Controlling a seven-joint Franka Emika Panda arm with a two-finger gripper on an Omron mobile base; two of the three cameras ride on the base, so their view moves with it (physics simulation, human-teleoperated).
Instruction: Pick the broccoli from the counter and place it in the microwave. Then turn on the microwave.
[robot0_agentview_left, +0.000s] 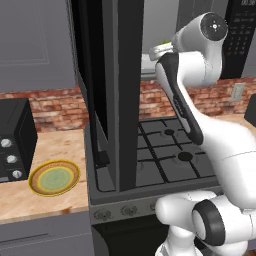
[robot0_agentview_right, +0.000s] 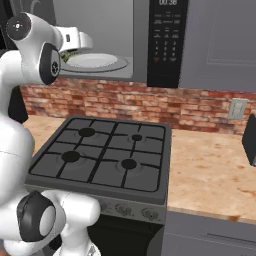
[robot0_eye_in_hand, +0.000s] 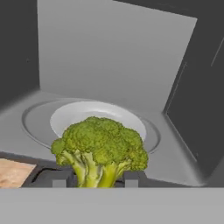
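Green, light and crumbly on top, the broccoli is clamped by the gripper at its firmer stem, the soundest hold.

The broccoli looks bumpy and matt; the plate beneath is smooth glossy white. The microwave interior is flat matt grey, its keypad panel glossy black. The counter shows tan wood grain, the backsplash rough brick
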